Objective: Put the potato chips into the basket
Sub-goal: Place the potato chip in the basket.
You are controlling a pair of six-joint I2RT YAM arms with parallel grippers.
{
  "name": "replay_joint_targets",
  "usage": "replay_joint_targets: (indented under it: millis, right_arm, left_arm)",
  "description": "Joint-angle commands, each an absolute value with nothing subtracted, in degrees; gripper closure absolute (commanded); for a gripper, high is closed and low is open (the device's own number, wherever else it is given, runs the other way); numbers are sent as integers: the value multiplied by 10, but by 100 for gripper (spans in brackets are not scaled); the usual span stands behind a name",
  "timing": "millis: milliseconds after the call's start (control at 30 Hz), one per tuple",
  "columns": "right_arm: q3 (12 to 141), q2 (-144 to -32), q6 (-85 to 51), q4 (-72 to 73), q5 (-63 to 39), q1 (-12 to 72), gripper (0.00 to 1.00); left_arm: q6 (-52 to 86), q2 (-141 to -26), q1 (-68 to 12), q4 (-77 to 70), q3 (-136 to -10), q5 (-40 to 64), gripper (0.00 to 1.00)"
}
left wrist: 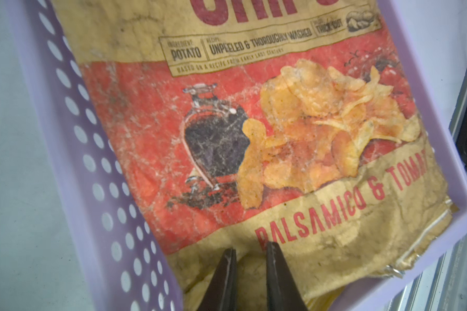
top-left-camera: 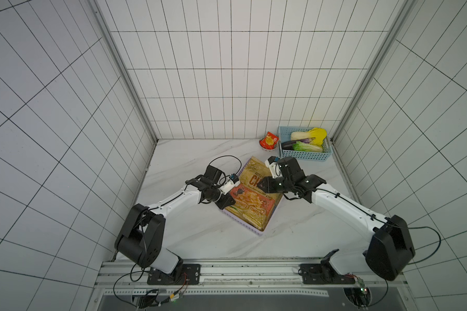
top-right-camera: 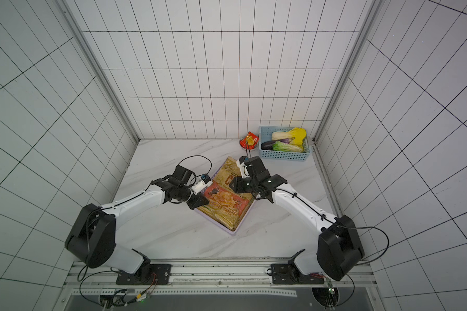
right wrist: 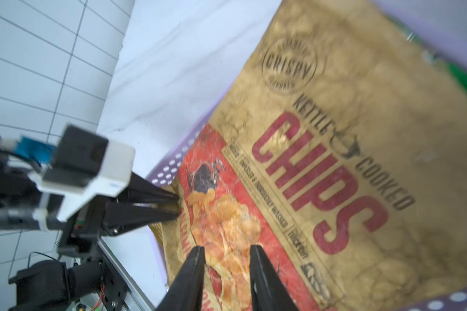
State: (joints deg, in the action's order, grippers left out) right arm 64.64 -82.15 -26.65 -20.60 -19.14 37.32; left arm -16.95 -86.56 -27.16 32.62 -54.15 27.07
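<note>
By my reading you're nearly done: the potato chips [top-left-camera: 254,194] lie stacked in the basket [top-left-camera: 243,224] mid-table. Both top views show no bag loose on the table, only the red-orange packet [top-left-camera: 268,140] and the blue basket [top-left-camera: 302,156] at the far right. What's left is letting go and backing out. Your right gripper [right wrist: 227,251] hovers over the top bag, jaws parted and empty. Your left gripper [left wrist: 251,258] sits at that bag's left edge, jaws narrowly apart with a fold between them; gripped or freed, I cannot tell. Only the right wrist view shows a green bag [right wrist: 464,80] underneath.
</note>
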Motion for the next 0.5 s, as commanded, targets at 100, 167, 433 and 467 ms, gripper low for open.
replay_joint_targets:
  millis: [100,167,433,467]
  right_arm:
    - [767,-940,-297,-188,-188,333,68]
    - [805,-988,-305,-176,-208,324,68]
    - [915,-1134,-335,-152,-232,304,69]
    - [918,-1147,-336,-151,-231,303,69]
  left_arm:
    - [-173,-855,-279,351,-531,281,80]
    - [-174,-854,-279,353,-532,280,80]
    - [-175,-850,-279,354,-529,278,79]
    - [-174,-850,-279,354,-528,278,79]
